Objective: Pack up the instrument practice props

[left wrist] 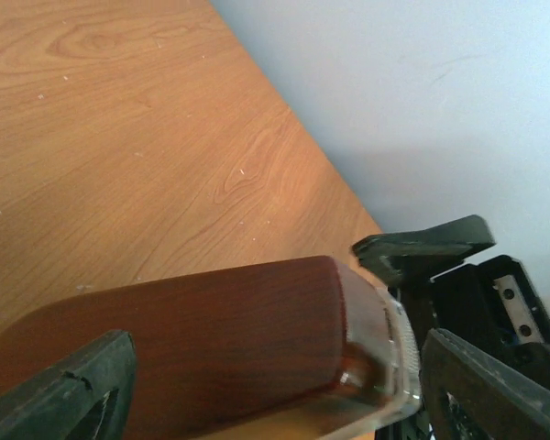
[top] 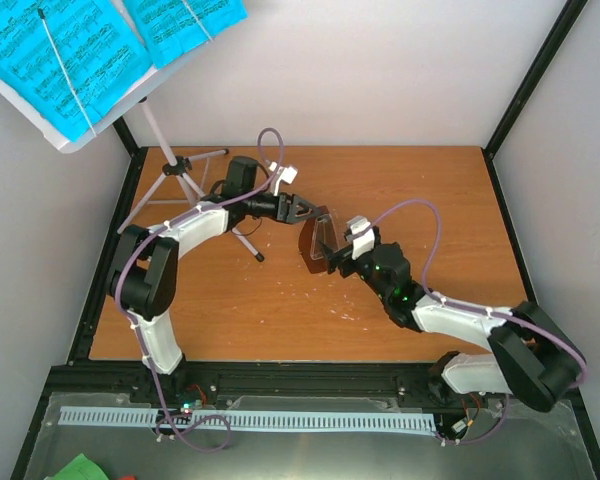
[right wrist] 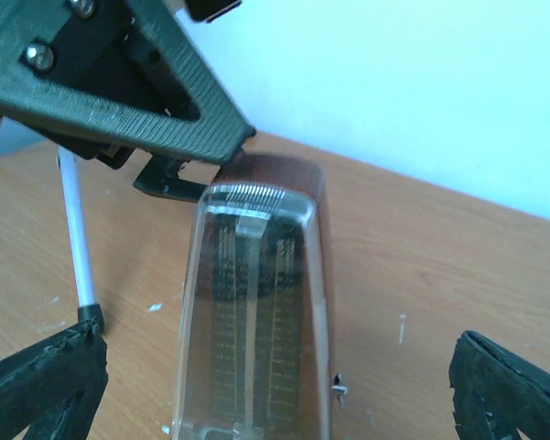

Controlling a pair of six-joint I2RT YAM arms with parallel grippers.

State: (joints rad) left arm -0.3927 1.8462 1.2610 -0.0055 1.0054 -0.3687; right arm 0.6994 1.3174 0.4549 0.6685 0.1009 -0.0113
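Left claw (top: 302, 208) reaches in from the far left of the small brown pyramid metronome with a clear plastic cover (top: 315, 240). Its black fingers (left wrist: 64, 394) are spread to either side of the brown body, and the wrist view shows a thin gap at the clear cover's edge. Right claw (top: 332, 255) comes from the near right with its jaws spread wide. In its wrist view the metronome (right wrist: 257, 302) sits between the two fingertips (right wrist: 46, 376), well apart from both. The metronome rests on the orange-brown wooden table (top: 430, 200) near the middle, between the two claws. I cannot tell if it stands fully upright. To its left, at the far left corner, stands the silver tripod music stand (top: 185, 180). Bright blue sheet-music pages (top: 70, 50) lie on its raised desk.
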